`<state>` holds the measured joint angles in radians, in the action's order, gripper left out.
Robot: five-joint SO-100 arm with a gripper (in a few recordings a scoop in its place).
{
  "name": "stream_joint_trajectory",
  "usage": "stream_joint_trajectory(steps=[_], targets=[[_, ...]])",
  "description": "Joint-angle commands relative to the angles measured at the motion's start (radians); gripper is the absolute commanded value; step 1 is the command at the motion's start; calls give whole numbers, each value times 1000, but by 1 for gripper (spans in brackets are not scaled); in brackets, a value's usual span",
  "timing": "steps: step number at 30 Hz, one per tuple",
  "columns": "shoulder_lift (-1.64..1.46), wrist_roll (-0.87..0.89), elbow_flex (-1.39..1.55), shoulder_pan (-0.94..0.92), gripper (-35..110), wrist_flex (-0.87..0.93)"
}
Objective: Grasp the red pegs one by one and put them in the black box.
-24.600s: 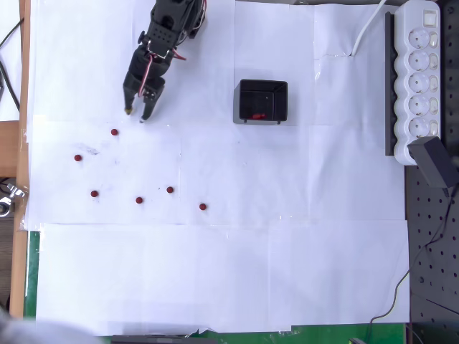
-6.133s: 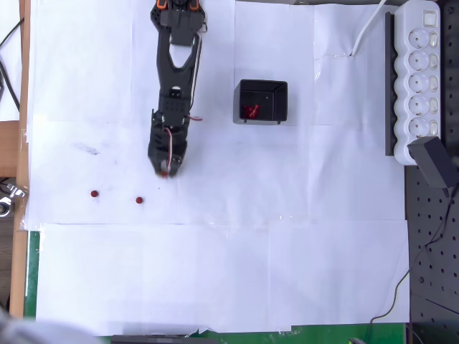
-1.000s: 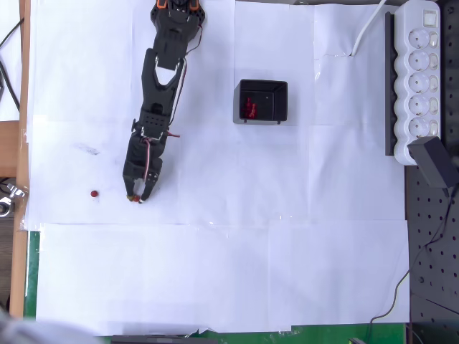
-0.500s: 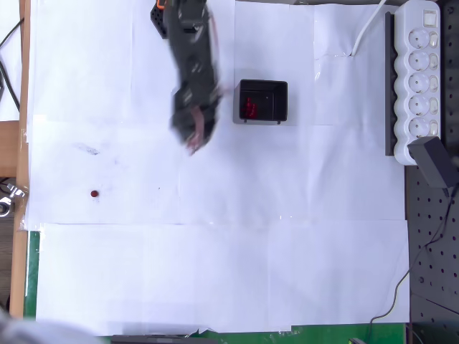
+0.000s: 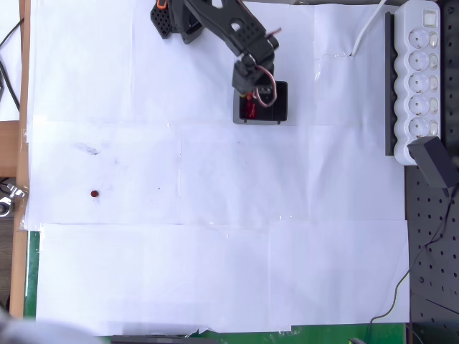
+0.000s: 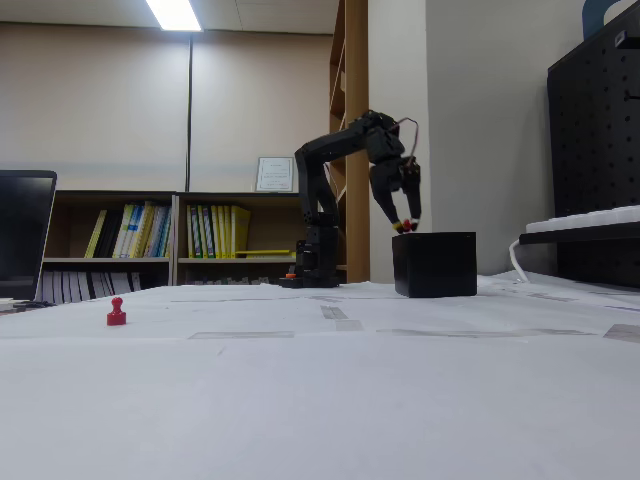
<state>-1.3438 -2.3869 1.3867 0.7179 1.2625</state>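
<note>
The black box (image 5: 278, 109) (image 6: 434, 265) stands on the white paper near the arm's base. Several red pegs (image 5: 249, 108) lie inside its left half in the overhead view. My gripper (image 5: 252, 96) (image 6: 405, 226) hangs just above the box's left part, pointing down. In the fixed view it is shut on a red peg at its fingertips, a little above the rim. One more red peg (image 5: 94, 193) (image 6: 117, 315) stands alone on the paper, far to the left of the box.
A white power strip (image 5: 419, 72) and a black adapter (image 5: 434, 162) lie along the right edge, beside a black pegboard (image 5: 434, 251). A wooden table edge (image 5: 23, 143) runs down the left. A dark laptop screen (image 6: 24, 240) stands at the left.
My gripper closed on a peg at the lower left, lifted it and swung right to hang over the box. One peg is left on the paper.
</note>
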Motion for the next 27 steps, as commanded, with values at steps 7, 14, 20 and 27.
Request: stream_joint_trajectory(steps=[7,14,20,27], targets=[[-69,-9,34,23,13,-31],[163,40,63,-126,23,17],[313,195,-132,-469,23,-238],[256,431,-336,-758,23,-537]])
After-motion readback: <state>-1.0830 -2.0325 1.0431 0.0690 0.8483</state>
